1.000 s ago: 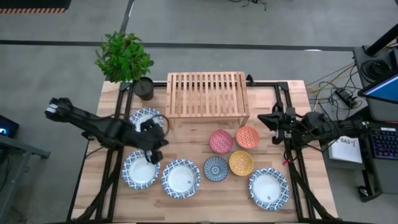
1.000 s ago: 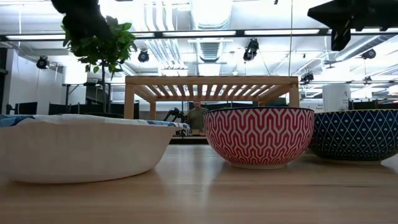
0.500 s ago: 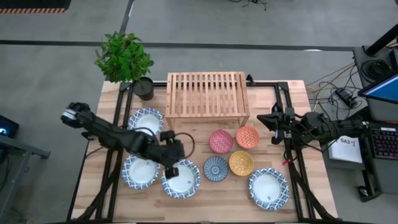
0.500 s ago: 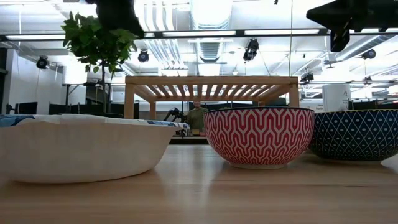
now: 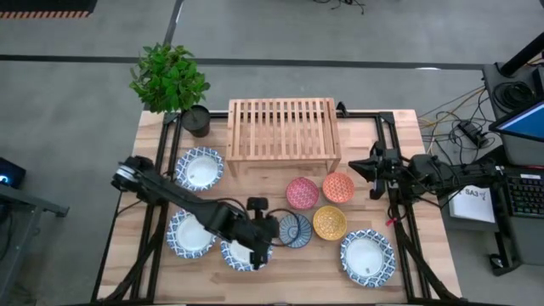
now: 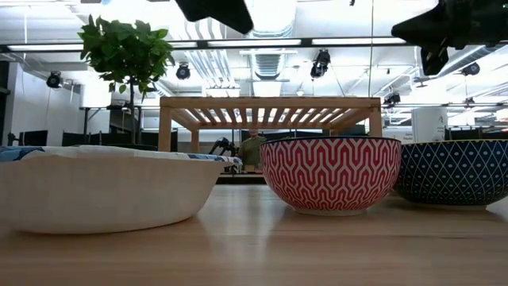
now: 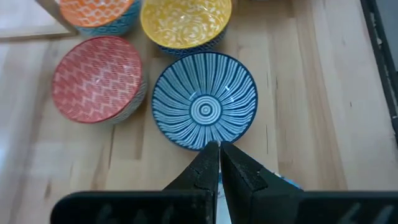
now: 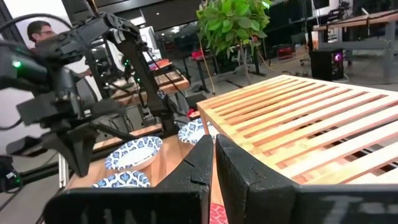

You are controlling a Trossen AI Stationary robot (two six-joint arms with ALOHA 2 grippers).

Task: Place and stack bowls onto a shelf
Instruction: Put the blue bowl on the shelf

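Four small bowls stand on the table in front of the shelf point(image 5: 283, 127): pink point(image 5: 302, 193), orange point(image 5: 337, 187), yellow point(image 5: 330, 223) and dark blue point(image 5: 295, 229). Wide blue-rimmed bowls rest at the left point(image 5: 201, 167), point(image 5: 191, 234) and near right point(image 5: 367, 257); one more point(image 5: 242, 252) lies partly under my left arm. My left gripper point(image 5: 274, 231) is shut and hovers just left of the dark blue bowl point(image 7: 205, 99), its tips point(image 7: 219, 146) over that bowl's rim. My right gripper point(image 5: 361, 166) is shut and level in the air at the table's right side, pointing at the shelf point(image 8: 298, 130).
A potted plant point(image 5: 170, 81) in a dark pot point(image 5: 197, 121) stands at the far left corner beside the shelf. In the low view the dark blue bowl and a wide white bowl point(image 6: 103, 187) stand close in front. Bare wood lies between the shelf and the bowls.
My left gripper has swept toward the table's right edge and a little toward the near edge, from above the left wide bowls to beside the dark blue bowl, sinking slightly. No bowl has moved.
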